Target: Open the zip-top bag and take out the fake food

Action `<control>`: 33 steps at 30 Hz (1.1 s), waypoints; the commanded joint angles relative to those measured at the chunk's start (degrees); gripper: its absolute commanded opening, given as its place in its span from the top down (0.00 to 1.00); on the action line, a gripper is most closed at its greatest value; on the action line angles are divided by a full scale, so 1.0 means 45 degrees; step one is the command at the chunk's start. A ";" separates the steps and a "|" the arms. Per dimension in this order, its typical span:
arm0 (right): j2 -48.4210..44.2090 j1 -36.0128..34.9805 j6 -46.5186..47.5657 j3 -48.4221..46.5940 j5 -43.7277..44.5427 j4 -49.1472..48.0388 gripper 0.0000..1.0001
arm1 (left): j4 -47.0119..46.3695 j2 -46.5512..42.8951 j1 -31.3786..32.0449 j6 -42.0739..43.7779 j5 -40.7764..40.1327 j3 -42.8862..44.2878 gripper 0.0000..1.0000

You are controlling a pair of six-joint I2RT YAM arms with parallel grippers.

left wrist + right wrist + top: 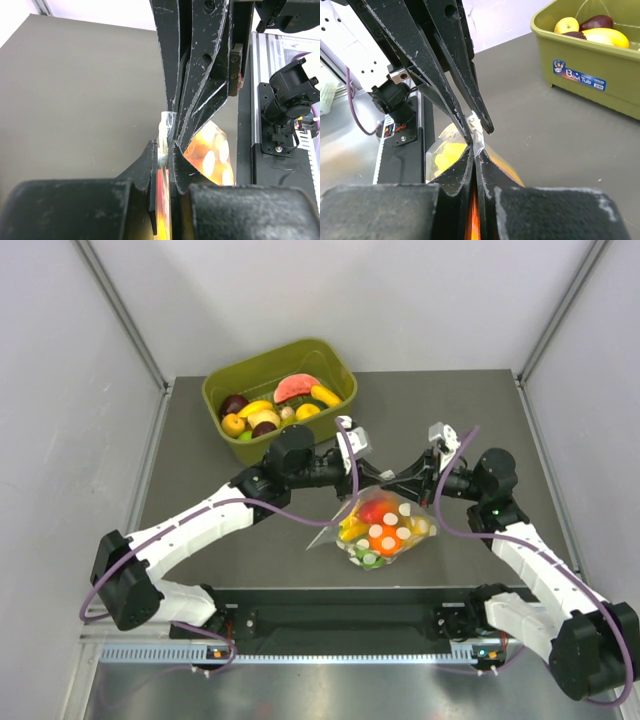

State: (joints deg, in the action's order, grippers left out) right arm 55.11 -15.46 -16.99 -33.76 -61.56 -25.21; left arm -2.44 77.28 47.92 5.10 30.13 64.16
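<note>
The zip-top bag [388, 528] hangs above the table's middle, clear with white dots. The fake food shows inside it: a red piece [373, 510], a yellow piece [352, 530], an orange piece [386, 541] and a green piece [368, 560]. My left gripper [366, 480] and right gripper [388, 486] meet tip to tip at the bag's top edge. In the left wrist view my left gripper [165, 155] is shut on the bag's top strip. In the right wrist view my right gripper [476, 145] is shut on the same edge, against the left fingers [447, 65].
An olive-green tub [262, 358] with a watermelon slice, dark purple fruits and other toy fruit stands at the back, left of centre. It also shows in the right wrist view [590, 70]. Grey walls enclose the table. A black rail runs along the front edge.
</note>
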 commanded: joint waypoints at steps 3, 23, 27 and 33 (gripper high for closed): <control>-0.0509 0.0369 0.0163 -0.0154 0.0299 -0.0648 1.00 | 0.0503 -0.0629 -0.0258 0.0058 0.0004 -0.0448 1.00; -0.1154 0.0722 0.0710 -0.0330 0.3893 0.0291 1.00 | 0.0874 -0.2425 -0.0376 -0.0704 -0.0738 -0.2518 1.00; -0.1017 0.0722 0.0730 -0.0525 0.4421 0.0232 1.00 | 0.1009 -0.2660 -0.0376 -0.0763 -0.0836 -0.2773 1.00; -0.0529 0.0760 0.0788 -0.0974 0.5358 0.0212 1.00 | 0.1108 -0.3129 -0.0376 -0.0939 -0.1012 -0.3183 1.00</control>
State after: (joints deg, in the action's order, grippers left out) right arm 51.92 -13.32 -15.03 -33.91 -43.57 -20.80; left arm 1.08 65.67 46.39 1.91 25.41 50.89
